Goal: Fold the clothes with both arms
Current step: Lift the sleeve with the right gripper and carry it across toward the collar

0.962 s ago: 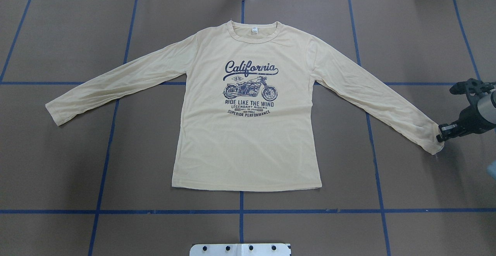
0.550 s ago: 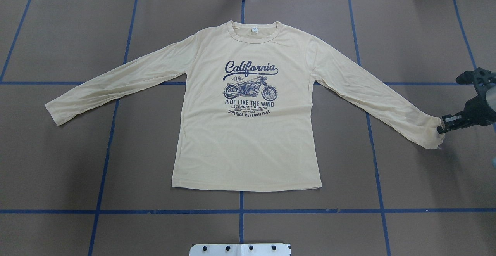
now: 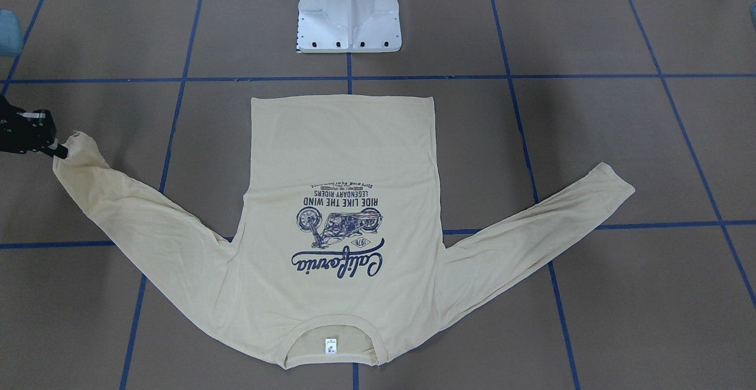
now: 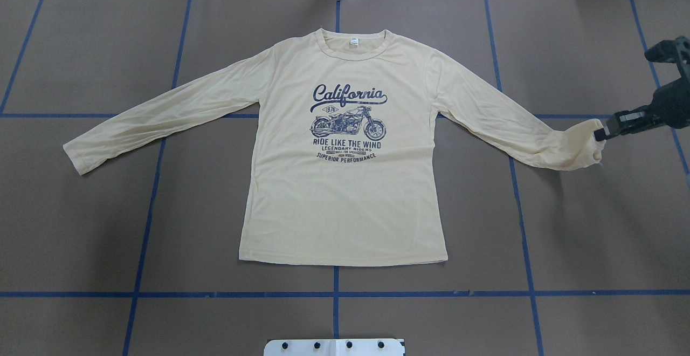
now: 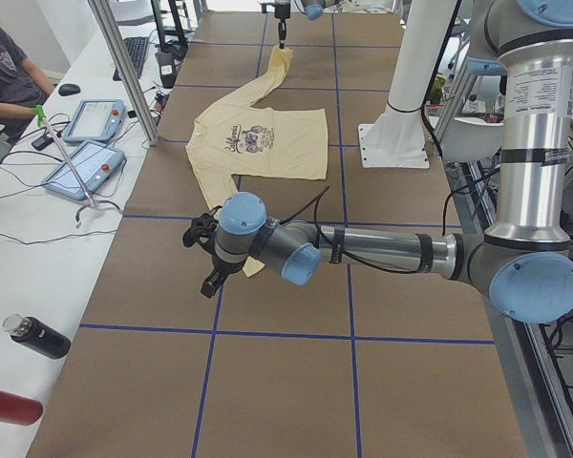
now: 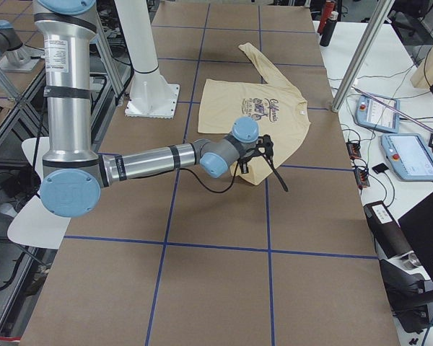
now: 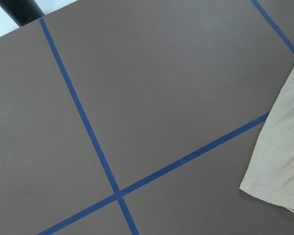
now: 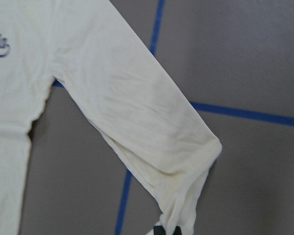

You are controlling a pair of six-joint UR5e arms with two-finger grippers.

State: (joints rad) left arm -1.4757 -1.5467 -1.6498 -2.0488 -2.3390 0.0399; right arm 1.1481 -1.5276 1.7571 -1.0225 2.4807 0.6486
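Lifted since a second ago, the right cuff (image 4: 583, 143) of the T-shirt (image 4: 345, 199) bunches in my right end effector (image 4: 599, 132), which is clamped on it far right of the base (image 4: 334, 347). The T-shirt lies flat, its bottom edge nearest the base. My left end effector (image 5: 211, 283) sits far left, empty, whether open or closed unreadable.

The black two-finger right gripper (image 4: 599, 134), pinching the cuff (image 4: 590, 141) of the pale cream-yellow long-sleeved T-shirt (image 4: 345, 205), has carried it farther from the robot, bunching it.
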